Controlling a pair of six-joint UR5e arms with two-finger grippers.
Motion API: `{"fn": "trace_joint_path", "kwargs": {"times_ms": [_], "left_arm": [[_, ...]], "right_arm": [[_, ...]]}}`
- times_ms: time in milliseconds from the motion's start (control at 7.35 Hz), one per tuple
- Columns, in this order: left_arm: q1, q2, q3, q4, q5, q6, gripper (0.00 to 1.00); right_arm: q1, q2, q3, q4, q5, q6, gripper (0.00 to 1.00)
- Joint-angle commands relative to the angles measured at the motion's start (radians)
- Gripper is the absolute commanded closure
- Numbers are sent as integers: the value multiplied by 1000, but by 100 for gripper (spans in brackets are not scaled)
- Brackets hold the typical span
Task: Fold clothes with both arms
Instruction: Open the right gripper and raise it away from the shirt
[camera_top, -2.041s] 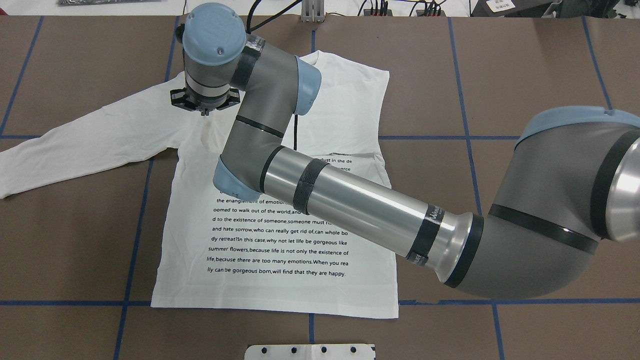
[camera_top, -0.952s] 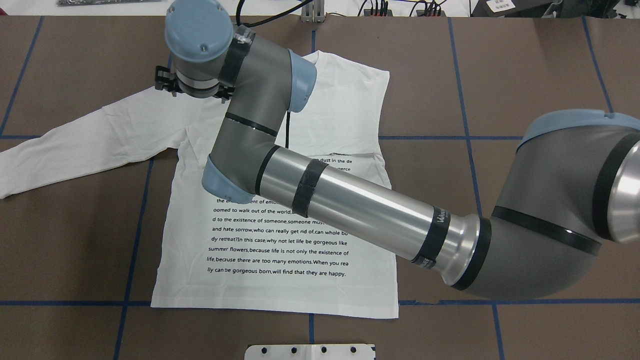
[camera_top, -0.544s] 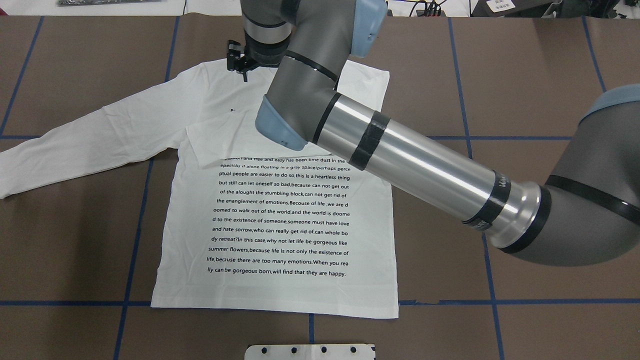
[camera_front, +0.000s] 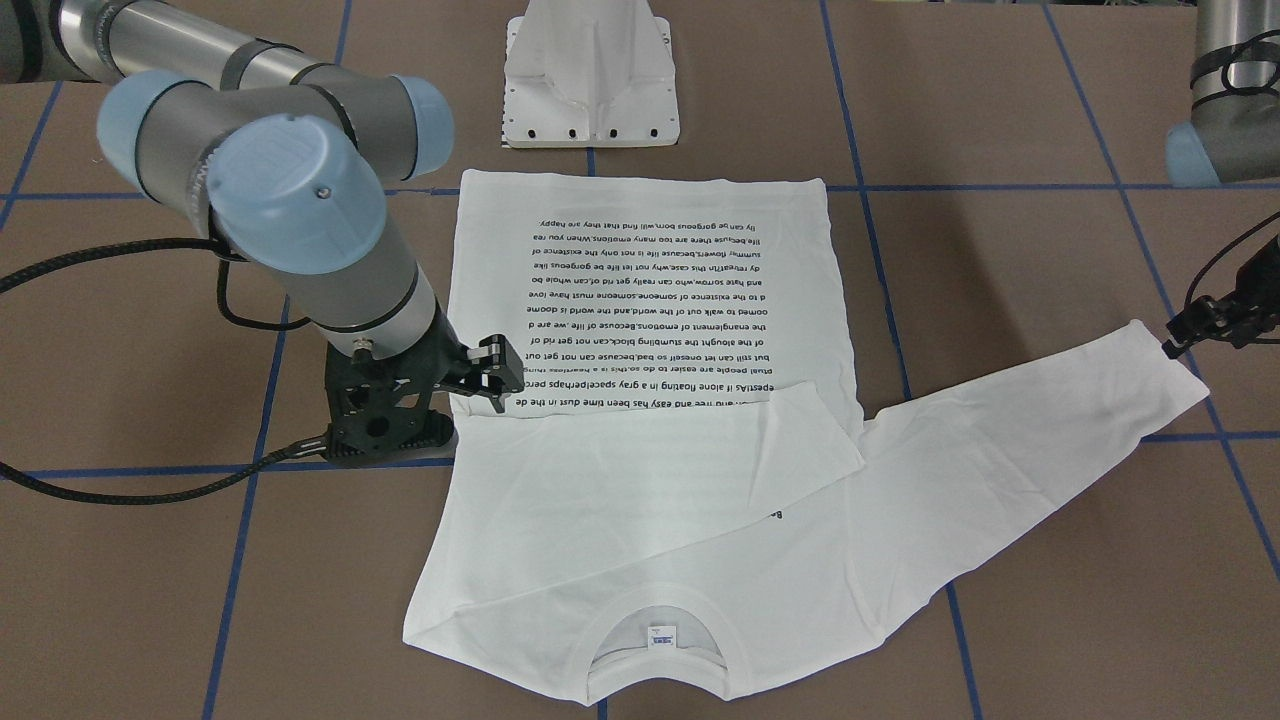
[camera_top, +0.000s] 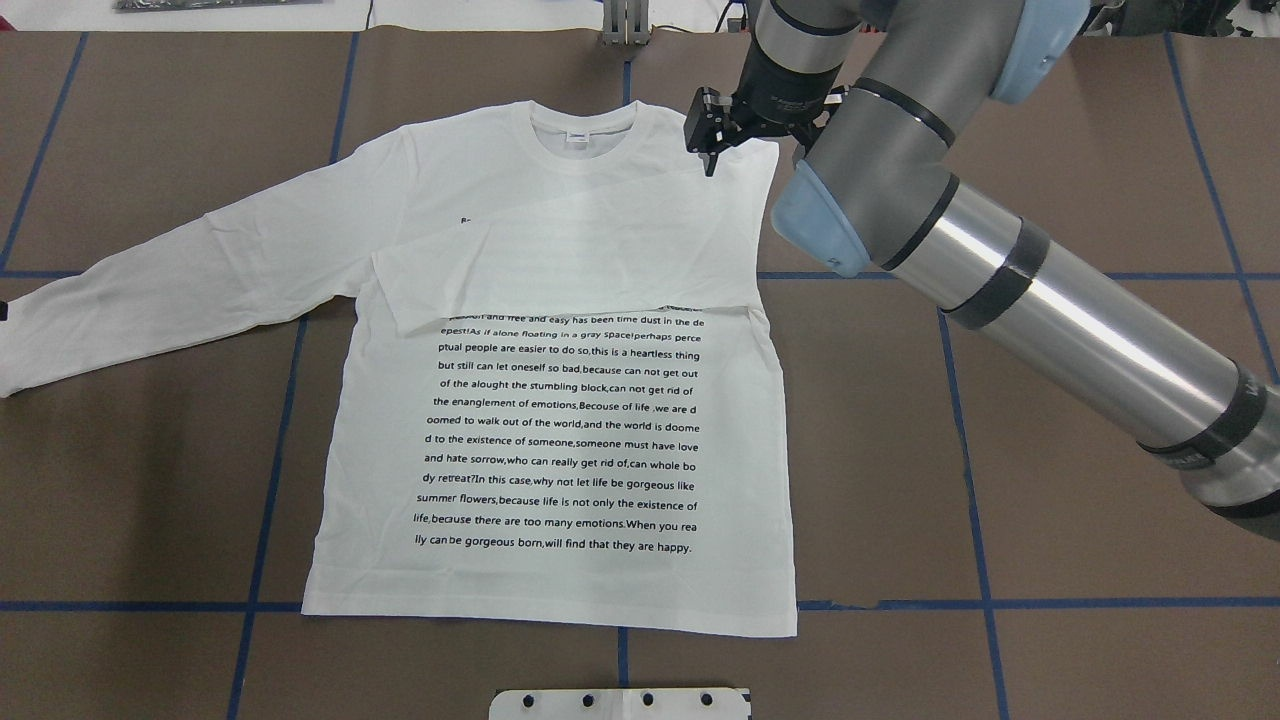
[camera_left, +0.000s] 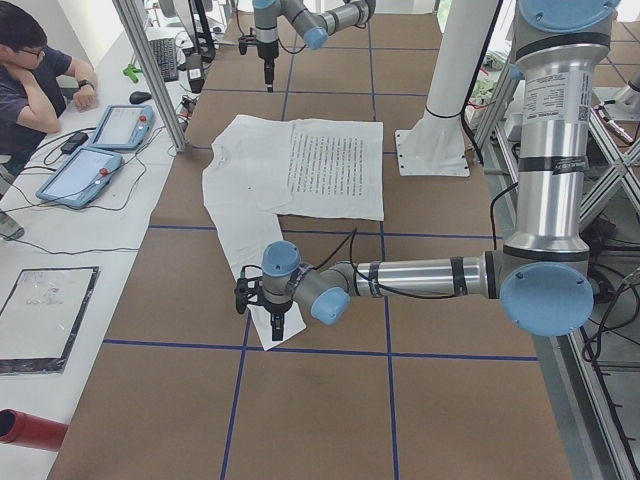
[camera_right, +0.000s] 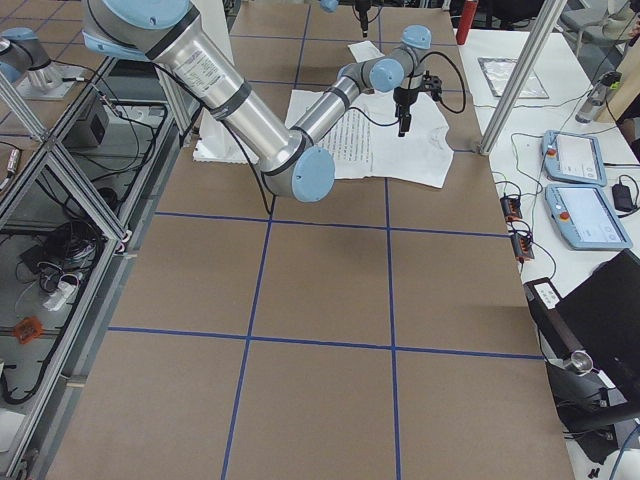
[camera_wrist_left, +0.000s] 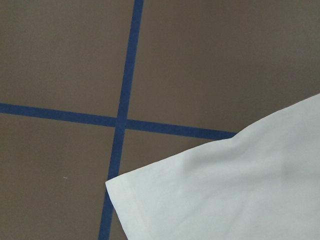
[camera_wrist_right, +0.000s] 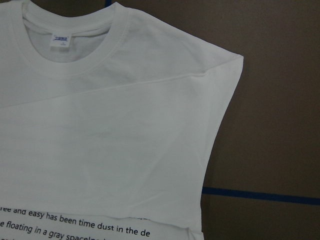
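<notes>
Lying flat and print-up on the brown table (camera_top: 1050, 150), the white shirt (camera_top: 560, 450) has its collar (camera_top: 580, 140) on the side away from the robot. One sleeve (camera_top: 560, 260) is folded across the chest and covers the top text lines. The other sleeve (camera_top: 180, 280) runs straight out to the robot's left. The right gripper (camera_top: 708, 150) hangs over the folded shoulder edge with nothing in it; can't tell from any angle whether the jaws are apart. The overhead view barely catches the left arm at the frame edge. The front view shows the left gripper (camera_front: 1200, 328) just beside the cuff of the outstretched sleeve, jaw state unclear, contact unclear. The left wrist cam shows only the cuff corner (camera_wrist_left: 200, 200) lying by a crossing of blue tape lines (camera_wrist_left: 125, 100). The right wrist cam picks up the neck label (camera_wrist_right: 61, 41) and the shoulder fold. The front view also shows the white pedestal (camera_front: 590, 70) near the hem. The left side view adds a seated person (camera_left: 30, 70) and two tablets (camera_left: 120, 125) on a side desk.
</notes>
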Motion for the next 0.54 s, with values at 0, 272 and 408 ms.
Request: {"fn": "trace_joint_path", "kwargs": {"times_ms": [0, 272, 408], "left_arm": [[2, -11, 48, -4, -7, 32, 1], [2, -11, 49, -1, -9, 32, 1], [5, -11, 57, -1, -10, 31, 1]], "right_arm": [[12, -48, 45, -1, 11, -14, 0], [16, -83, 53, 9, 3, -15, 0], [19, -115, 76, 16, 3, -41, 0]]}}
